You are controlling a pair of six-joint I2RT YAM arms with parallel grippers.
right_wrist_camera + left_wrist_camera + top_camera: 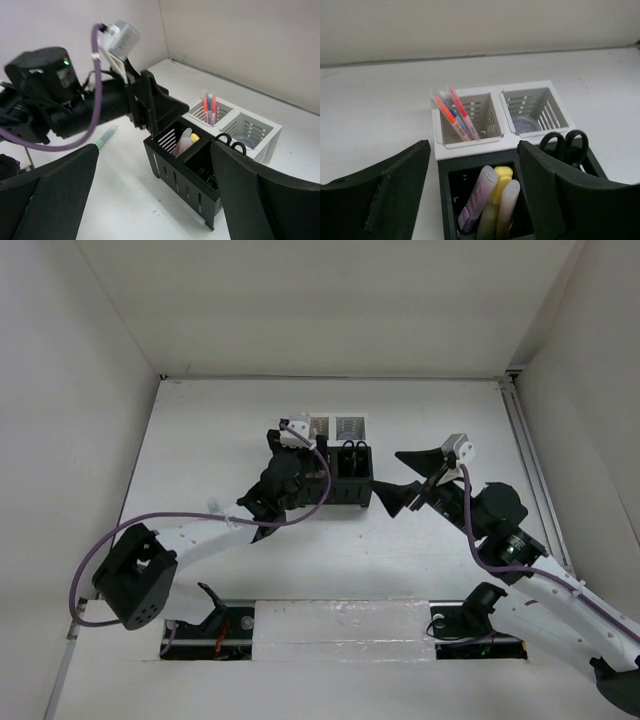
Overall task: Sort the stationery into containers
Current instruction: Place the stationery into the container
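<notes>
left gripper (474, 150): jaws apart, holding nothing, above the black box (447, 200) where the highlighters (492, 200) stand together | right gripper (155, 150): wide open, empty, beside the boxes | green highlighter (104, 137): lies on the table (200, 420), left of the boxes, probably next

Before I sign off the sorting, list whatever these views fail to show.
- Top view: the left arm largely covers the black compartment holding the highlighters, so its contents are hidden.
- Left wrist view: the scissors show handles only; the left fingers hide the rest.
- Left wrist view: the round grey item is too blurred to identify.
- Right wrist view: the green highlighter on the table runs behind the right fingers.
</notes>
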